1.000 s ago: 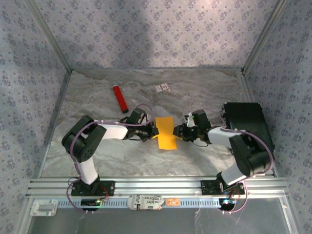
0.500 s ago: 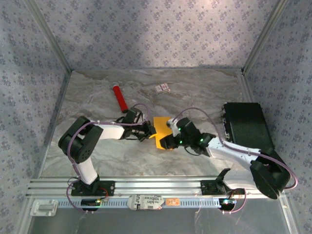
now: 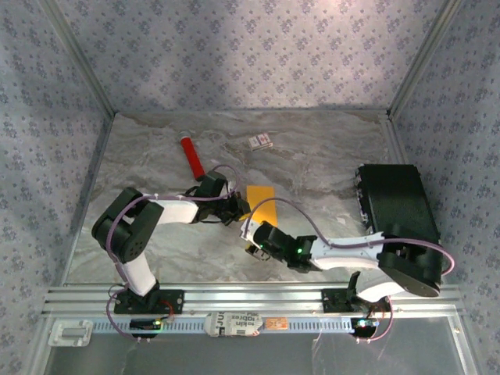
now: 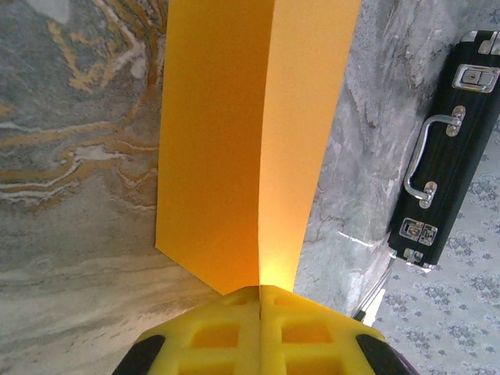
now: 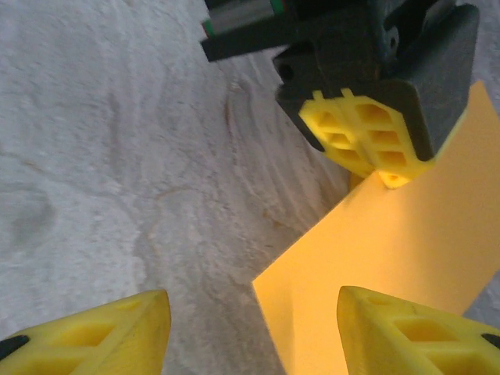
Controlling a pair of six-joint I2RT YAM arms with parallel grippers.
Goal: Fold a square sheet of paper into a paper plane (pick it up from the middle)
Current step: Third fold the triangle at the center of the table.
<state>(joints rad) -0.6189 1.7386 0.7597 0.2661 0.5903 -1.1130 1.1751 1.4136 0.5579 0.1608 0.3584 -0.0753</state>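
The square sheet of paper [image 3: 263, 201] is orange-yellow and folded along a centre crease, its two halves [image 4: 234, 141] standing up off the marble table. My left gripper [image 4: 259, 295] is shut on the sheet's near edge at the crease; from above it [image 3: 243, 209] sits at the sheet's left side. My right gripper [image 3: 254, 241] hovers low just in front of the sheet, open. Its yellow fingers [image 5: 94, 332] straddle a free corner of the sheet [image 5: 406, 258] without touching it. The left gripper's fingertips [image 5: 367, 144] show pinching the paper beyond.
A red tube [image 3: 192, 157] lies at the back left and a small white card [image 3: 261, 141] behind the sheet. A black case [image 3: 394, 205] stands along the right side [image 4: 441, 148]. Patterned walls close in the table.
My right arm swung from the sheet's right side round to its near left corner and opened its jaws wider. The left gripper kept its hold, shifting slightly.
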